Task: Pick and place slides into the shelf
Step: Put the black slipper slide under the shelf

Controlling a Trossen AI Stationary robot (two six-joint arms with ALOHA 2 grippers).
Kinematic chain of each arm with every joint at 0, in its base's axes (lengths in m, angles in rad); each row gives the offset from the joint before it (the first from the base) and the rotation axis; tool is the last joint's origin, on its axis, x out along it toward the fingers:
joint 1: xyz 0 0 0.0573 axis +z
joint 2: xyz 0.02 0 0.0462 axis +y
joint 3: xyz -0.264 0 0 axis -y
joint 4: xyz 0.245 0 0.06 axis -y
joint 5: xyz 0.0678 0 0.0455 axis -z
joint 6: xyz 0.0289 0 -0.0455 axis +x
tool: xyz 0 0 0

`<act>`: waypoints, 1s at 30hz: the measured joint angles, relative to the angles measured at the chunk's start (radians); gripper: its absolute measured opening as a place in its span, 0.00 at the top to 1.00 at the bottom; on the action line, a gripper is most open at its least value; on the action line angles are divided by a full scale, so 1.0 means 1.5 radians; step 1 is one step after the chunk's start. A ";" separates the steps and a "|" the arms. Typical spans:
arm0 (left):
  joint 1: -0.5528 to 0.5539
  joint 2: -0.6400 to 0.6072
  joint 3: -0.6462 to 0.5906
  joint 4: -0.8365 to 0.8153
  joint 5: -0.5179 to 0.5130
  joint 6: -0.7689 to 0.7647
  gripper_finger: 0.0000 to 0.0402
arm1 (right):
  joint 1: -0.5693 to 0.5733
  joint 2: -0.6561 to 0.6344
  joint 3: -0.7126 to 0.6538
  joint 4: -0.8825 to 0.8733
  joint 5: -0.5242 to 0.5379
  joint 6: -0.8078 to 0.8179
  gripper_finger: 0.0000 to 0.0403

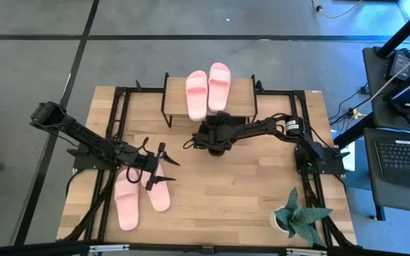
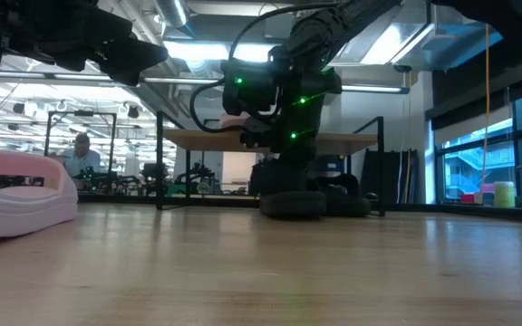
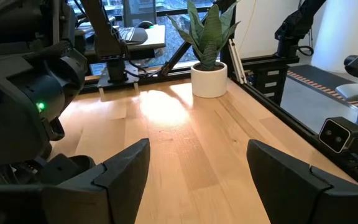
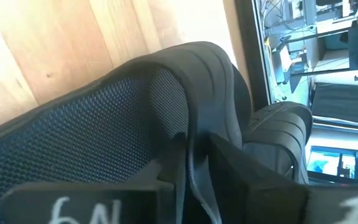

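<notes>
Shelf top (image 1: 245, 99): right edge free.

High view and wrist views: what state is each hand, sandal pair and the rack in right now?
Two light pink slide sandals: lying side by side on the small wooden-topped rack's top board.
Two light pink slide sandals: on the wooden tabletop, ungrasped.
Two black slide sandals: one strap pinched, the other beside it.
Left hand: open, above the table pair.
Right hand: shut on a black strap, before the rack.

2 slides (image 1: 208, 89) lie on the shelf (image 1: 244, 105); 2 more (image 1: 139, 198) lie on the table (image 1: 240, 185) before it.
</notes>
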 joint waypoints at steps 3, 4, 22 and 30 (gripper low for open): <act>0.000 0.000 0.000 0.000 0.000 0.000 0.35 | 0.000 0.000 -0.001 0.000 0.000 0.000 0.78; 0.000 0.000 0.000 0.000 0.000 0.000 0.35 | 0.000 0.000 -0.001 -0.001 0.000 0.000 0.76; 0.000 0.000 0.000 0.000 0.000 0.000 0.35 | 0.020 0.001 -0.001 -0.013 0.027 -0.001 0.55; 0.000 0.000 0.000 0.000 0.000 0.000 0.35 | 0.037 -0.005 0.005 -0.041 0.044 0.001 0.55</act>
